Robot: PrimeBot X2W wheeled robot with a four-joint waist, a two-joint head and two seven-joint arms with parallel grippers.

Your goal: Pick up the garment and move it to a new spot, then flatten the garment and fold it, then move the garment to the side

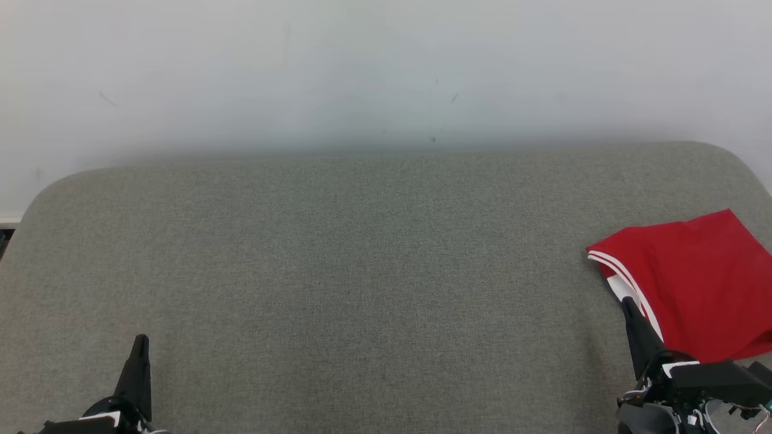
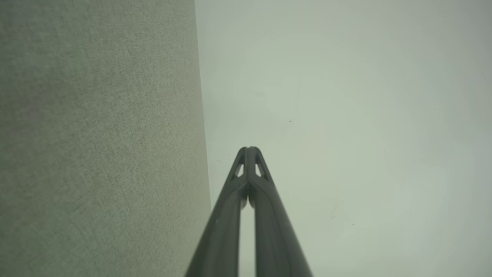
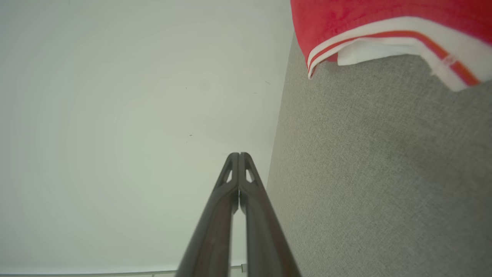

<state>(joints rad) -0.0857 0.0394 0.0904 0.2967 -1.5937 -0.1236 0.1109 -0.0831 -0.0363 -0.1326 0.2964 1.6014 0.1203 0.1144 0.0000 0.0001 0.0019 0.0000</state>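
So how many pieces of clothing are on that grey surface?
1: a red garment with white stripes, at the right edge of the grey surface by the right pincer. Part runs out of view, so more may be hidden.

A wide surface covered in grey woven fabric (image 1: 338,271) fills the lower part of the head view. Its two far corners are rounded. Beyond its far edge lies a pale, smooth area (image 1: 362,66); whether this is floor or wall I cannot tell. On the pale area, just beyond the far edge of the fabric surface, sits a small dark speck (image 1: 433,140). A short dark mark (image 1: 454,97) lies a little farther from that edge. A thin scratch (image 1: 108,99) shows beyond the left far corner. Beside that same corner is a narrow white strip (image 1: 11,218).
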